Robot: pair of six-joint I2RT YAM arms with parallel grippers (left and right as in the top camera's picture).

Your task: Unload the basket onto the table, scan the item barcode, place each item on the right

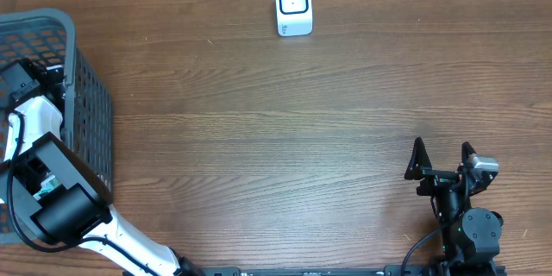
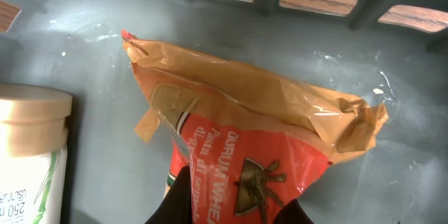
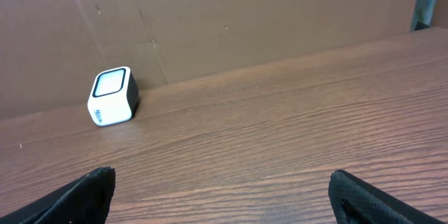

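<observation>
Where left pincer [image 2: 236, 204] clamps, bag [image 2: 266, 112] cropped.

One wooden table [image 1: 276, 138] carries one grey plastic basket [image 1: 86, 95] at 9 o'clock and one white barcode scanner [image 1: 293, 6] at 12 o'clock. Inside the basket lie one orange pasta bag [image 2: 259, 133] and one cream-capped bottle [image 2: 31, 154]. Two grippers are in view: one left gripper [image 2: 234, 208], one right gripper [image 1: 442, 157].
</observation>
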